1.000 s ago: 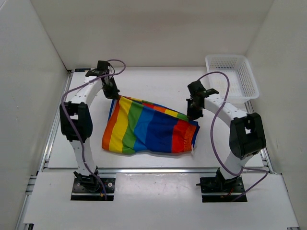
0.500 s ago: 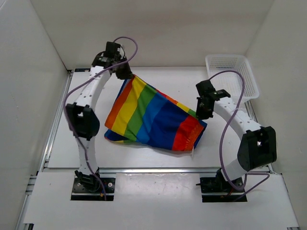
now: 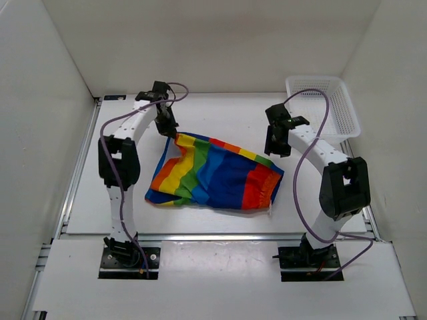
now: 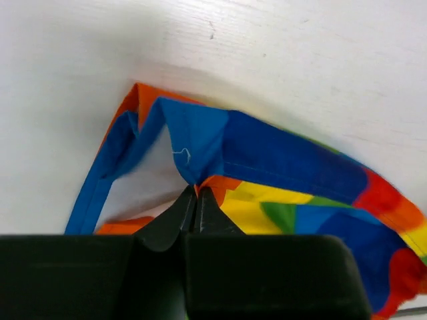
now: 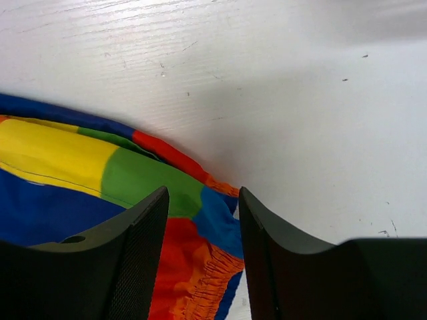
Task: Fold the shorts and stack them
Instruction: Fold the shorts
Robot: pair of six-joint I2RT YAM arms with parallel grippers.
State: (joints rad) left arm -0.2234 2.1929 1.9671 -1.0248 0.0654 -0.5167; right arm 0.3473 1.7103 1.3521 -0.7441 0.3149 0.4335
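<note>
on the table (image 3: 227, 113), between the arms, the shorts (image 3: 217, 180) lie rumpled, long axis running left to right and tilting nearer toward the right. the left gripper (image 4: 197, 200) is clamped on the far-left corner, its arm arched well forward with the wrist pointing down. the right gripper (image 5: 202, 193) hovers over the far-right edge, jaws apart and holding nothing. that edge sits just beneath them, so a downward regrasp looks likely.
</note>
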